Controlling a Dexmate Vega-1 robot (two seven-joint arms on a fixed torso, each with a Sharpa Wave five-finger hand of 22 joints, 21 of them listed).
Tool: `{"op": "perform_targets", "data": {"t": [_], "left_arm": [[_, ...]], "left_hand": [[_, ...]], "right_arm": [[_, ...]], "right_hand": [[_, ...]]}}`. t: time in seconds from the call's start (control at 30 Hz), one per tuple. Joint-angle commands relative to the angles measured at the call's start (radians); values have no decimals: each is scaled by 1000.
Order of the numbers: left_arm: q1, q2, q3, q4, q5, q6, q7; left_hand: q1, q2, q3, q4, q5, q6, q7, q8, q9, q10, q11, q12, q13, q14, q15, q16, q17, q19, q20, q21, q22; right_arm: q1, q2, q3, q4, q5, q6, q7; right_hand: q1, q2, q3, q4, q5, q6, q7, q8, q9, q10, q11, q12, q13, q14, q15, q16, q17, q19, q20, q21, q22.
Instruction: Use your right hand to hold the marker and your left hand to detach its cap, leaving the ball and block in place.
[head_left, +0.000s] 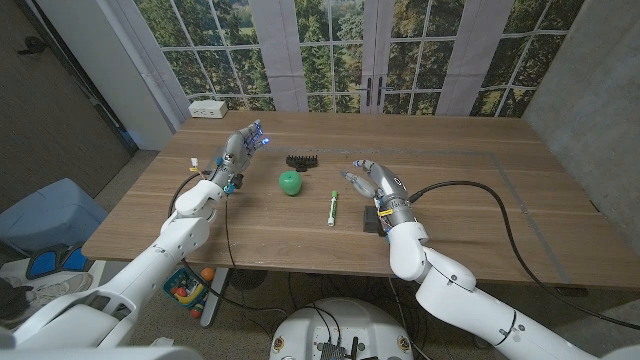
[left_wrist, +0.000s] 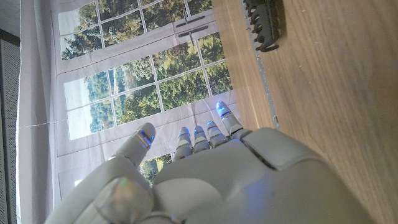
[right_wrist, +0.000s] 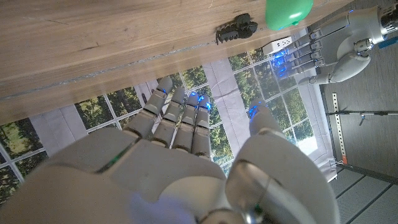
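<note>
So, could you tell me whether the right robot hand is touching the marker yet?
Apart. The head view shows bare table between the right robot hand and the marker.

No readable writing

Nothing can be read on the marker (head_left: 332, 207) at the table's (head_left: 480, 200) centre, nor on the white power strip (head_left: 208, 108) at its ten o'clock corner (both show too small for any lettering to come through).

marker (head_left: 332, 208) right of ball (head_left: 290, 183), block (head_left: 302, 160) behind them, on table (head_left: 470, 210)
</note>
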Motion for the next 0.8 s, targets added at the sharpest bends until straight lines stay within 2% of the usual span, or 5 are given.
{"op": "perform_targets", "data": {"t": [0.03, 0.23, 0.37, 0.63, 0.8], "left_arm": [[4, -1, -4, 4, -8, -13, -18], [-3, -5, -4, 18, -14, -21, -38], [-8, -7, -4, 28, -16, -27, -50], [-10, -7, -5, 35, -23, -32, -71], [-9, -6, -7, 35, -25, -36, -77]], "left_hand": [[-13, 54, 5, -6, 6, 9, 1, 2, 2, 7, -7, 4, 3, 4, -12, 0, 0, 3, -3, -4, 5], [-14, 55, 6, -6, 6, 8, 0, 2, 2, 7, -8, 4, 3, 4, -13, 0, -1, 4, -3, -7, 5], [-15, 55, 6, -6, 6, 8, 0, 1, 2, 6, -7, 4, 3, 4, -12, 0, 0, 5, -3, -9, 5], [-15, 56, 7, -7, 6, 8, 0, 2, 2, 8, -7, 4, 3, 5, -12, 0, -1, 7, -4, -14, 5], [-15, 55, 7, -7, 6, 9, 1, 2, 2, 8, -6, 4, 3, 5, -13, -1, -1, 8, -4, -16, 5]], "right_arm": [[7, 21, -59, -16, -119, -105, 2], [8, 34, -83, -21, -156, -147, 17], [8, 40, -94, -17, -172, -158, 20], [13, 57, -128, -3, -218, -198, 27], [24, 65, -154, 3, -255, -234, 45]], "right_hand": [[18, -35, -10, -2, 6, 37, -7, 14, 4, 27, -7, 13, 11, 2, -61, 9, 7, 11, -2, -3, 5], [56, -74, -30, 6, 25, 109, -19, 39, 9, 96, -32, 46, 34, 6, -73, 18, 16, 14, 0, -10, 5], [67, -83, -37, 9, 32, 116, -29, 42, 11, 111, -49, 54, 44, 15, -80, 25, 19, 20, 0, -10, 6], [97, -114, -59, 12, 52, 151, -47, 67, 26, 153, -62, 80, 74, 31, -94, 41, 31, 15, -4, -18, 7], [106, -123, -68, 14, 58, 150, -46, 71, 32, 150, -70, 84, 87, 27, -98, 43, 36, 7, -5, -23, 7]]}}
